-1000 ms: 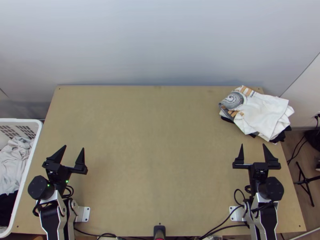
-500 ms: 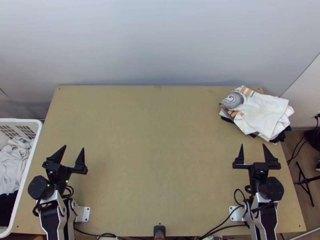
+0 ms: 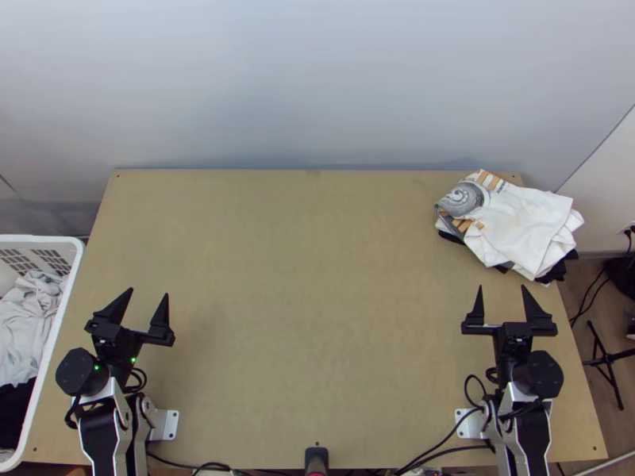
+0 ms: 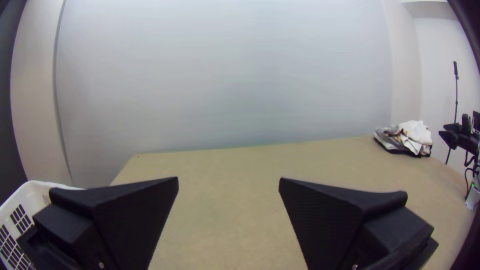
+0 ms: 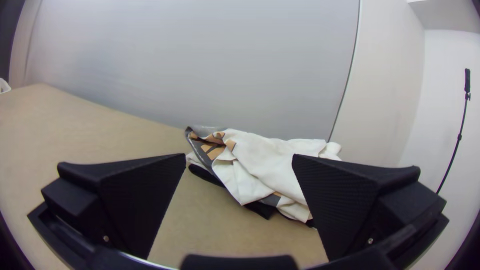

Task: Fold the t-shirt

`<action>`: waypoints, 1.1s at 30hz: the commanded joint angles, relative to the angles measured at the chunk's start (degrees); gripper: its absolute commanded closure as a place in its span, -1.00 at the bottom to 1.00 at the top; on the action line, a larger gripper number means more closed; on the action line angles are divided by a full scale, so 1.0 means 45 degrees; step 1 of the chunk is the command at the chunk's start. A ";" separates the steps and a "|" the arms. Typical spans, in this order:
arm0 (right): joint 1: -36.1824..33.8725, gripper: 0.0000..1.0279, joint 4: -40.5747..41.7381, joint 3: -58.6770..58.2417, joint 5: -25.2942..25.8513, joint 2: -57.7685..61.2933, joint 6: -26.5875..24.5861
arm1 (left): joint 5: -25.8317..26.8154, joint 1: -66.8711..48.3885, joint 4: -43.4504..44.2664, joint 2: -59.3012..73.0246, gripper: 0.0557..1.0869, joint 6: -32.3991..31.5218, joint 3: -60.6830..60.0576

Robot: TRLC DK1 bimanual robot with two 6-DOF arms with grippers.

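Note:
At the table's left side my left gripper [image 3: 144,309] is open with nothing between its fingers; the left wrist view shows the same gripper [image 4: 228,185] spread wide. My right gripper [image 3: 502,301] stands open near the right edge, a little nearer than the cloth pile, and the right wrist view has this gripper [image 5: 239,162] with its fingers apart. A white shirt [image 3: 528,226] with a grey and orange print lies loosely folded on dark cloth at the table's far right corner. In the right wrist view the white shirt [image 5: 265,160] is beyond the fingers, untouched.
A white basket [image 3: 59,317] holding light cloth [image 3: 30,321] and dark cloth [image 3: 14,408] stands beyond the table's left edge. The wooden table [image 3: 309,301] spreads between the arms, with a wall along its far edge. Cables run along the near edge.

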 commanded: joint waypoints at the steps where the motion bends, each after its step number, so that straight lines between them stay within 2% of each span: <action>1: 0.0002 -0.92 0.0003 0.0003 0.0008 0.0017 0.0004 | 0.0002 -0.0034 0.0002 -0.0012 -0.90 -0.0002 0.0001; 5: 0.0041 -0.92 0.0003 0.0003 0.0008 -0.0003 0.0044 | 0.0159 -0.0151 0.0002 -0.0012 -0.90 -0.0021 0.0001; 9: 0.0041 -0.92 0.0003 0.0003 0.0008 -0.0003 0.0024 | 0.0237 -0.1303 0.0041 -0.0012 -0.90 0.0018 0.0001; 12: 0.0783 -0.92 -0.0114 0.0003 -0.0363 -0.0003 0.0239 | 0.0237 -0.1577 0.0041 -0.0012 -0.90 -0.0353 0.0001; 17: 0.1389 -0.89 -0.0095 0.0003 -0.0343 -0.0022 0.0317 | 0.0159 -0.1557 0.0002 -0.0012 -0.90 0.0115 0.0001; 19: 0.1037 -0.70 -0.0134 0.0022 -0.0343 -0.0003 0.0356 | 0.0159 -0.1440 0.0002 -0.0012 -0.90 0.0291 0.0001; 20: 0.0783 -0.69 -0.0231 0.0022 -0.0343 0.0037 0.0532 | 0.0159 -0.1459 0.0002 -0.0012 -0.90 0.0311 0.0001; 28: 0.0158 -0.74 -0.0368 0.0335 -0.0265 0.1111 0.0532 | 0.0159 -0.1577 -0.0154 0.0261 -0.90 0.0565 0.0489; 33: 0.0100 -0.74 -0.1618 0.1839 -0.0226 0.1189 0.0337 | 0.0159 -0.1752 -0.0018 0.2644 -0.90 0.0994 0.2345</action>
